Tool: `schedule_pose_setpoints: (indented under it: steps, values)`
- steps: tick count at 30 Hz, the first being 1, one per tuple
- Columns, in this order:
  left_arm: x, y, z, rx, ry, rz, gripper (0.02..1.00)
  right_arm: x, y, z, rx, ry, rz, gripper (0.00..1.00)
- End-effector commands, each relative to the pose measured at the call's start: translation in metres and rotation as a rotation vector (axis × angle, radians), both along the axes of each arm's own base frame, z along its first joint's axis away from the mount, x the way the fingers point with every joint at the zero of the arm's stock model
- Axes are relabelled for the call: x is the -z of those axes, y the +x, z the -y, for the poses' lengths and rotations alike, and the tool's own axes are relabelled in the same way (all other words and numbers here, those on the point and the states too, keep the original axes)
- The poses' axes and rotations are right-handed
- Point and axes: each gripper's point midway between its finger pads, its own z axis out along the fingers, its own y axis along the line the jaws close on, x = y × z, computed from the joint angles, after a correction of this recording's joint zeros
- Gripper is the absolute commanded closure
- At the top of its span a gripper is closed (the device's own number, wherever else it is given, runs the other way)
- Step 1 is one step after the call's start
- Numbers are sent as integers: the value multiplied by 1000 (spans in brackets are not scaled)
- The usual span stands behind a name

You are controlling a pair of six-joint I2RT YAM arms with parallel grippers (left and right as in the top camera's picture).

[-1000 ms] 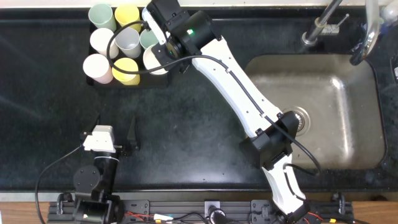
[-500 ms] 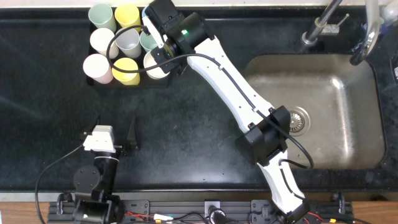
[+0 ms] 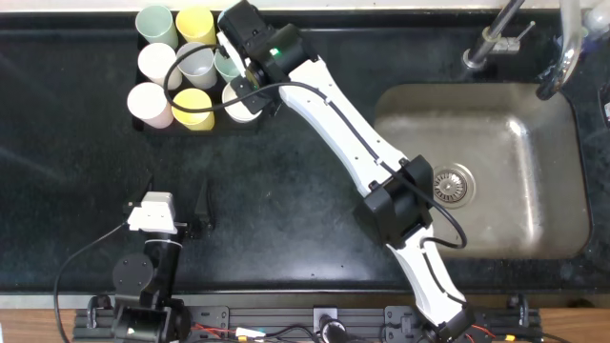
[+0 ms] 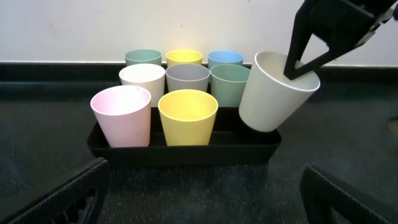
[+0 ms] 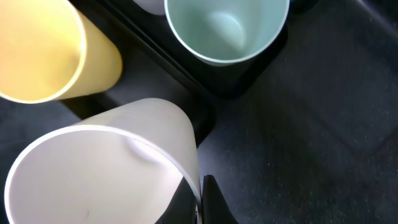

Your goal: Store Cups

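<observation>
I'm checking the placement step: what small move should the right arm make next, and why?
Probably tip the white cup upright and lower it into the free front corner of the tray beside the yellow cup. The right gripper pinches its rim, and the cup hangs tilted over that corner, not yet seated.

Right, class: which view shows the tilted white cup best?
Left wrist view: the white cup shows nearly whole, fingers pinching its rim. In the top view the right arm covers part of it; the right wrist view crops it.

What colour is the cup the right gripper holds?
White; the cup shows clearest in the left wrist view.
</observation>
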Motion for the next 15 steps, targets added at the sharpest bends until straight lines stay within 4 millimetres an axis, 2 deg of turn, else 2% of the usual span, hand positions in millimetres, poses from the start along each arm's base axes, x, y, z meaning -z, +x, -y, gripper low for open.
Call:
schedule_pose_setpoints:
  steps: [1,9,15]
  values:
    - [0,0,1,9,20,7,18,1,5,-5,-8,-7,25,958]
    - [0,0,1,9,20,7,18,1,11,-10,-9,11,46,956]
    - [0,0,1,9,20,7,18,11,12,-11,-9,0,31,958]
